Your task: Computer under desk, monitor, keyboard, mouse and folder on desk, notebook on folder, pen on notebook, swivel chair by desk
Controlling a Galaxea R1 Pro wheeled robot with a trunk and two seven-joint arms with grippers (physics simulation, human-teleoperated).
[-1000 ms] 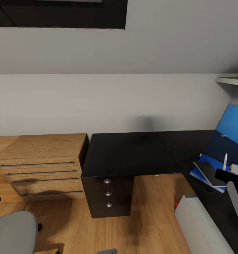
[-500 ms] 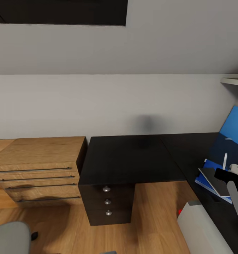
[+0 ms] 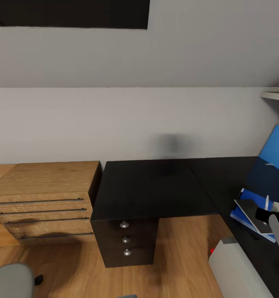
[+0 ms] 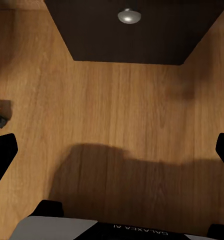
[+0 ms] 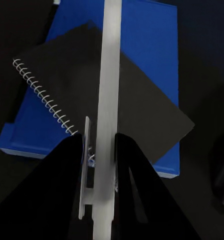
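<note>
The black L-shaped desk (image 3: 156, 190) stands against a grey wall, its near wing bare on top. Beside it, touching or almost so, stands a light wooden counter (image 3: 44, 178) with four long bar handles, and under the desk's near wing sits a dark drawer unit showing three round silver knobs (image 3: 124, 224). At the head view's lower right a pale grey slab (image 3: 239, 269) with a small red dot at its corner rises in front of the desk's other wing; it looks like the computer's case, though so little shows that I cannot be sure. A grey seat of the swivel chair (image 3: 9, 281) sits on the wooden floor (image 4: 116, 115), well apart from the desk.

One blue folder (image 5: 151, 50) lies flat on the desk's right wing, below the blue back panel (image 3: 276, 153). One dark spiral-bound notebook (image 5: 92, 80) lies askew on top of it, within the folder's outline except at two corners.

The right gripper (image 5: 98, 150) hangs directly above the notebook, its two dark fingers clamped on one pale pen (image 5: 108, 90), which runs along the fingers and reaches out across the notebook and the folder beneath.

The left gripper (image 4: 112, 150) hangs spread wide over bare floor, holding nothing, with one drawer knob beyond it.
</note>
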